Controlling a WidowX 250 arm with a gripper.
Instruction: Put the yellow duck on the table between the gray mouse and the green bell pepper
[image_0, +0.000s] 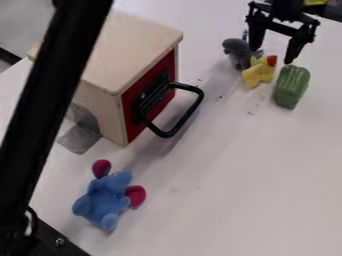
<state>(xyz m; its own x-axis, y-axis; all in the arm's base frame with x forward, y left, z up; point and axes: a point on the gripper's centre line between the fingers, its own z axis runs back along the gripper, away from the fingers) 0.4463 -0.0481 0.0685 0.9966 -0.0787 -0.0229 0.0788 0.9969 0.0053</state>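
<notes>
A yellow duck (256, 76) with a red-orange bill is lying on the bench (214, 200), toward its upper-right edge, between a gray mouse (237, 51) and a green bell pepper (291, 87). The black gripper (271, 56) is hanging just over the trio, its fingers standing apart. A cream box (131, 42) with a red front and black handle (182, 122) is standing toward the upper left; a blue plush toy (104, 199) is lying toward the lower-left edge.
</notes>
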